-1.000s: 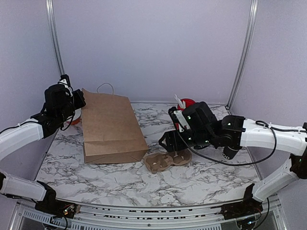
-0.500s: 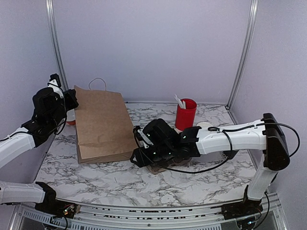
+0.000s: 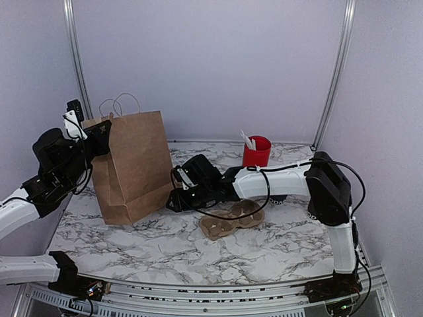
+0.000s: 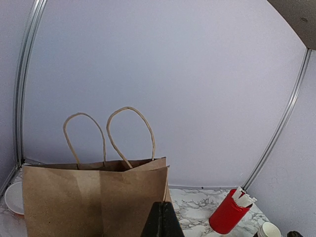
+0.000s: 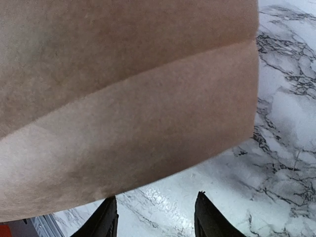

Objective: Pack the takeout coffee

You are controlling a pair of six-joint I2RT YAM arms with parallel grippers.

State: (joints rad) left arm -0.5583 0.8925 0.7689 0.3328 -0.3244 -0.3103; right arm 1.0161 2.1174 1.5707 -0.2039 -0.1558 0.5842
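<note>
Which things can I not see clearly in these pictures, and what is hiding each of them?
- Inside of the paper bag: top view shows only its outer wall; left wrist view sees the mouth edge-on.
- Takeout coffee: only partly in sight; in the top view the right arm covers the table behind it.
- Right claw touching the bag or not: right wrist view too close to tell.

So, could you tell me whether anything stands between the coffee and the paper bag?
The coffee cup is only partly in sight. Right of the paper bag lie the cardboard carrier and the right arm, its open right gripper at the bag's base.
</note>
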